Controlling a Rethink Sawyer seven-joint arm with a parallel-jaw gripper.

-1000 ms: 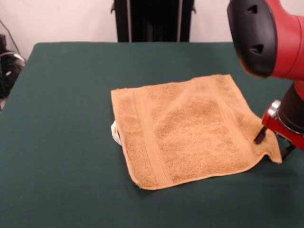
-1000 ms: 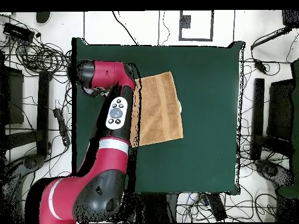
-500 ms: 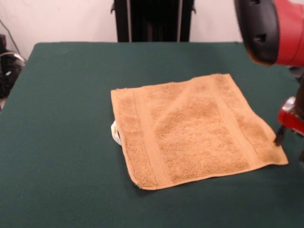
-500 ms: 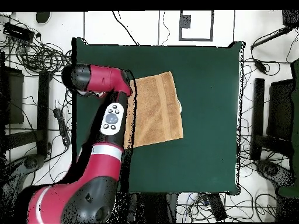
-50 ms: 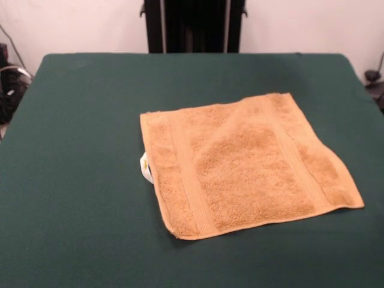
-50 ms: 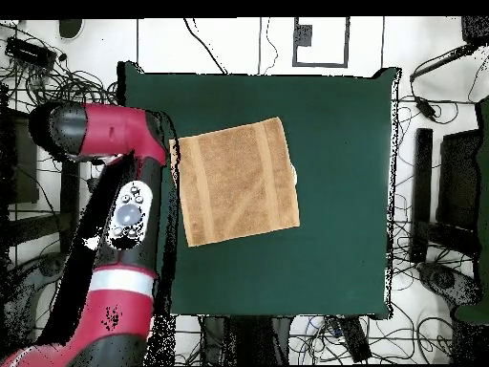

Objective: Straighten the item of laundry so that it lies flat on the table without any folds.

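A golden-tan terry towel [image 5: 243, 165] is lying spread open as a single layer on a dark green felt-covered table [image 5: 78, 132], roughly in the middle of the tabletop and turned slightly askew to the table's edges. All four corners are showing. Two woven border bands are running across it, one near each of two opposite edges. A small white label [image 5: 144, 168] is peeking out from under one edge. In the front view a soft, low ridge is rising across the centre of the cloth, so it is not sitting perfectly flush, but no part is folded over.

In the overhead view, the red and black robot arm [image 6: 119, 220] is hanging over one side edge of the table, beside the towel and not touching it. The gripper is not visible in either view, so whether its jaws are apart or together cannot be told.

The towel is looking light, soft and limp, with a nubbly pile that probably grips the felt rather than sliding freely. A corner or a hemmed edge is likely the best place to pinch it, pulling outward and low to ease out the remaining ridge.
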